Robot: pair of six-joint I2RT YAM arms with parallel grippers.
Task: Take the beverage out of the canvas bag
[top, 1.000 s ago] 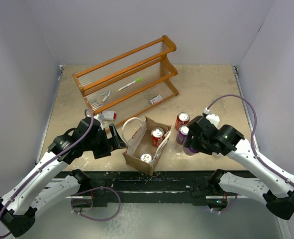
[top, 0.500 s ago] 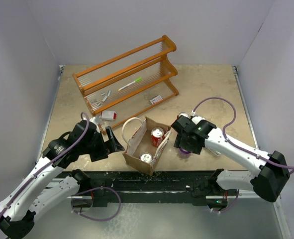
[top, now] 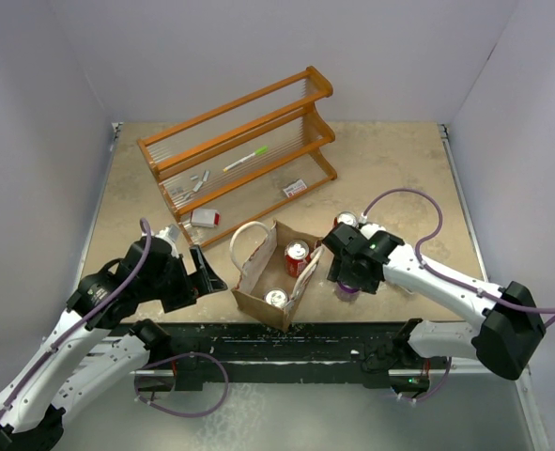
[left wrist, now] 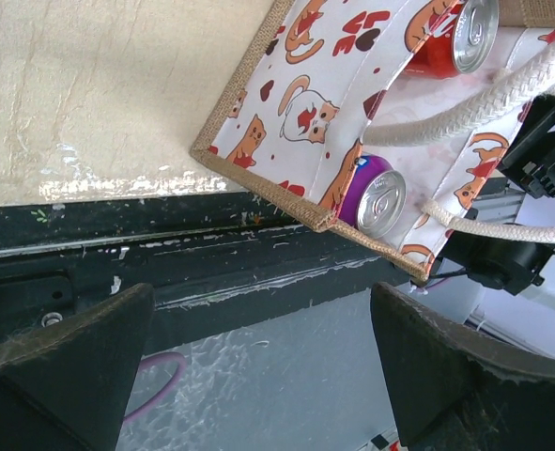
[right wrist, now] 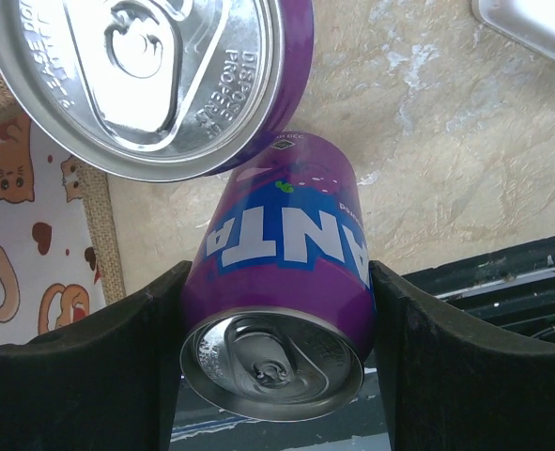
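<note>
Here, right gripper (right wrist: 279, 395) low — clasping purple can (right wrist: 282, 272)

Tan canvas bag (top: 255, 271) upright, open (cat-print panels), red can (top: 298, 252) and purple can (top: 276, 298) inside, Fanta can (right wrist: 282, 282) outside beside it.

Beige marbled tabletop (top: 390, 169) is enclosed by 3 plain pale walls (top: 258, 47); an orange wooden rack (top: 238, 148) is set near the back, evenly lit.
</note>
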